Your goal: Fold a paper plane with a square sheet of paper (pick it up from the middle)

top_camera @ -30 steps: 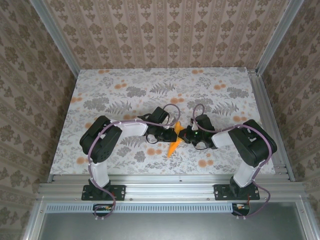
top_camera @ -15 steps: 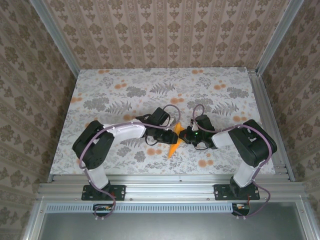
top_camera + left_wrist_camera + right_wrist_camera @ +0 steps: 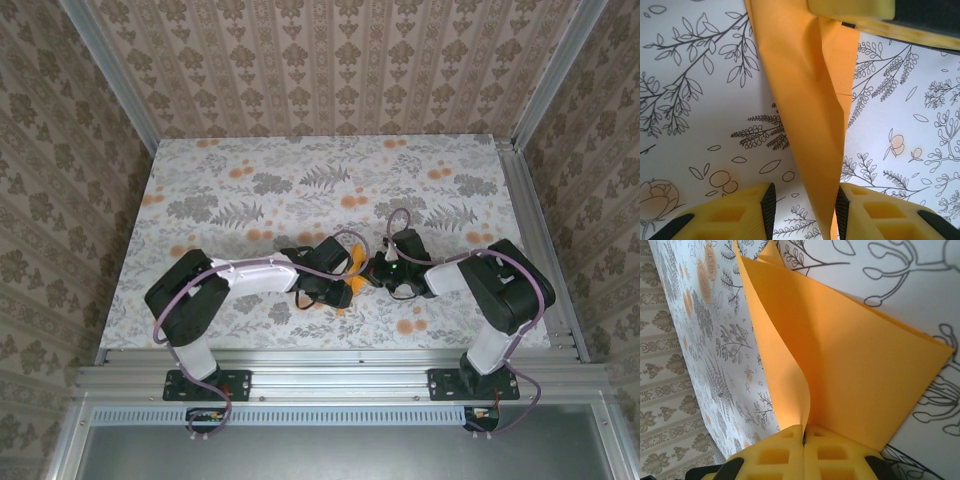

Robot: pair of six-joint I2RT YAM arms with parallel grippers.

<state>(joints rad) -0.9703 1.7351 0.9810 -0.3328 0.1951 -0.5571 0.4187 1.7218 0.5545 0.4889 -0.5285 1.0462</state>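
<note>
The orange sheet of paper (image 3: 352,261) is creased into a long, narrow pointed shape and hangs between the two grippers near the table's middle front. My right gripper (image 3: 804,432) is shut on its edge, and its layers (image 3: 855,370) fan out from the pads. My left gripper (image 3: 805,200) is open around the paper's tapering end (image 3: 810,100). The paper rests against the right pad (image 3: 841,202) and stands apart from the left pad (image 3: 769,200). From above, the left gripper (image 3: 335,288) covers most of the tip.
The table (image 3: 250,190) has a floral cloth with small orange flower prints (image 3: 406,326). Patterned walls and metal rails (image 3: 530,230) enclose it on three sides. Both arms crowd the near middle.
My left gripper has opened off the paper and slid toward the near edge along it, so it now hides more of the pointed tip. The right gripper has kept its hold in place.
</note>
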